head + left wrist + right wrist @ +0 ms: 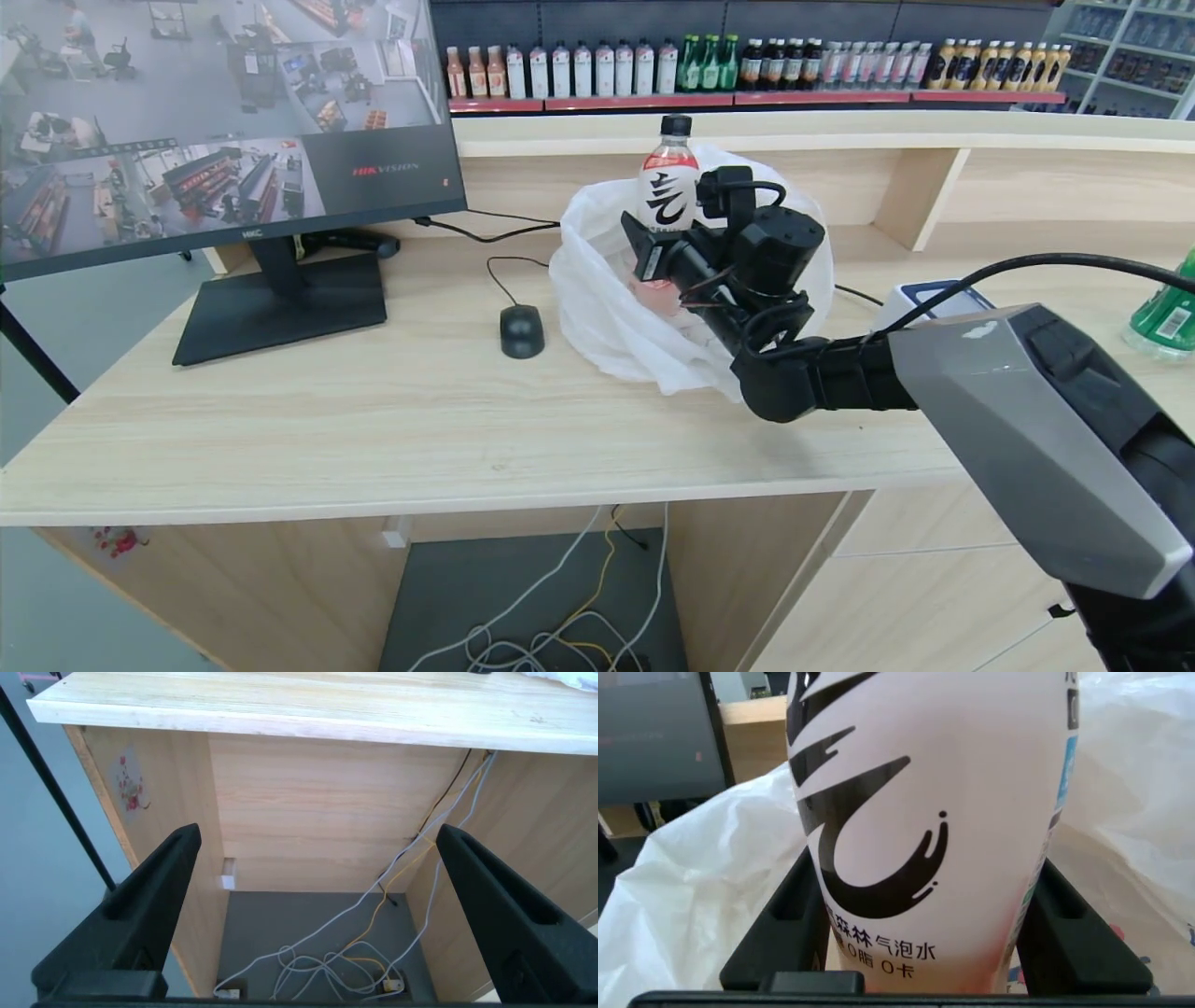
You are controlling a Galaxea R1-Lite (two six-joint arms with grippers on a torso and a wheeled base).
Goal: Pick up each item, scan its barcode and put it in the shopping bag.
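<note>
Your right gripper [659, 254] is clamping the bottle [669, 182] from both sides, fingers [780, 924] pressing on its lower half, and it's holding it upright at the bag [597, 308]. The bottle's pink base is sitting down inside the bag's open mouth, while the label and black cap are standing clear above the rim. Whether the base is touching the bag's bottom, you can't tell. In the right wrist view the white plastic is billowing up on both sides of the bottle.

Your right arm is coming in across the bag's right side. It's covering that part of the bag and part of a white box [920, 299] just to the right of it. A green bottle [1165, 315] is standing well to the right of the bag on the counter [373, 411].

Left of the bag, a mouse [522, 330] is lying near it, its cord curling away behind it, and a monitor [215, 112] is standing farther left. Behind the bag, a shelf [747, 98] of drinks is lining the back wall.

Your left gripper [318, 905] is hanging off to the left of the bag, about level with the counter top. Its jaws are wide apart, facing the loose cables [327, 957] lying under the counter.
</note>
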